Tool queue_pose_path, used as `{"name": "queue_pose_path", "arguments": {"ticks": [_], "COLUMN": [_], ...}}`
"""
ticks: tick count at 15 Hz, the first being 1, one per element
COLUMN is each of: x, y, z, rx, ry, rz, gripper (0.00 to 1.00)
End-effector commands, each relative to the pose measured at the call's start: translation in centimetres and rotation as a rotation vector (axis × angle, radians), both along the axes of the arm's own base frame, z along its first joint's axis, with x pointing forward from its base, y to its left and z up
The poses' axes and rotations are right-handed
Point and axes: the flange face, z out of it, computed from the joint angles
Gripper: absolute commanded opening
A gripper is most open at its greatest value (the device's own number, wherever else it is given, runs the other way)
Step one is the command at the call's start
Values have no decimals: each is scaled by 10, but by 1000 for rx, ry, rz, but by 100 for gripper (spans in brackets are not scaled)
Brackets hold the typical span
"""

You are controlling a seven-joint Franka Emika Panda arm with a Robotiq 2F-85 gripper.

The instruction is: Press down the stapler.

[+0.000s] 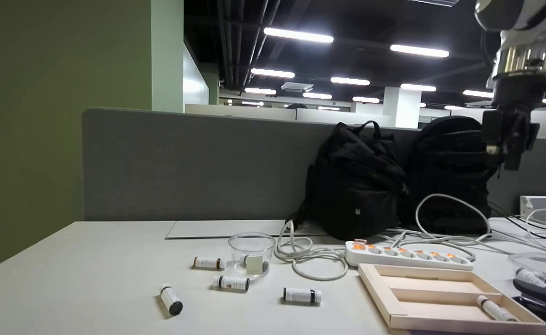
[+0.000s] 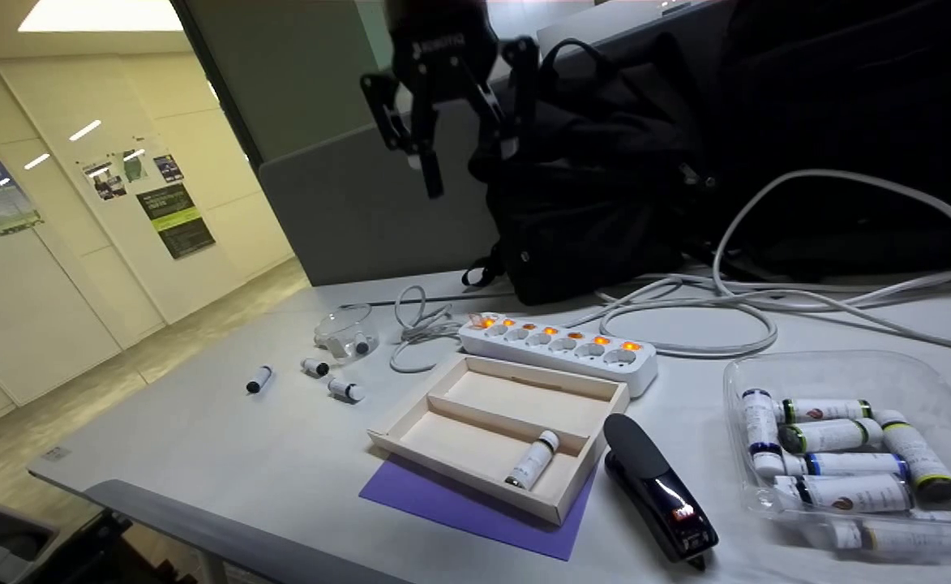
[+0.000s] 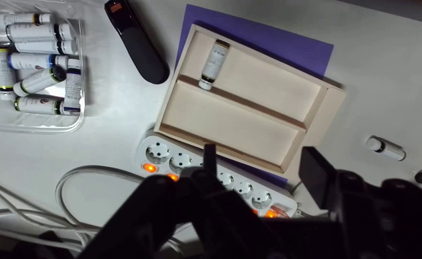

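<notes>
The stapler (image 2: 658, 491) is a low, elongated black object with a glossy end. It lies on the white table between the wooden frame and a clear tray of vials. In the wrist view the stapler (image 3: 139, 45) is at the top left, outside the jaws. In an exterior view a dark part of it (image 1: 543, 307) shows at the right edge, partly cut off. My gripper (image 2: 470, 166) is open and empty, high above the table. In the wrist view its fingers (image 3: 259, 163) stand apart over the power strip and frame edge. It also shows at the upper right in an exterior view (image 1: 510, 153).
A pale wooden frame (image 2: 516, 403) holding one vial rests partly on purple paper (image 2: 475, 507). A white power strip (image 2: 556, 349) with cables lies behind it. The clear tray (image 2: 734, 438) holds several vials. Loose vials, a clear cup (image 1: 252, 242) and black backpacks (image 1: 356, 186) are also there.
</notes>
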Motion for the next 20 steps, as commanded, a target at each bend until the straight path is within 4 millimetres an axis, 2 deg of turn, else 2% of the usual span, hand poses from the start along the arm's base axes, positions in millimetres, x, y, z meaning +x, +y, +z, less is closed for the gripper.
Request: {"name": "queue_pose_path", "arguments": {"ticks": [1,4,6,8,9,11,15,20], "x": [3,9,12,10,3,3,6,-7], "y": [-23,-36,-43,-55,-43,-50,-53,-55], "z": [-45,-76,-93,-103,-101,-108,-108,-146], "rx": [-6,-46,-76,-131,-95,-118,-119,-145], "ry": [-18,-14,8,105,51,88,93,72], "rz": [23,92,163,137,153,159,159,180], "gripper": [33,11,1,0,3,1,0,0]}}
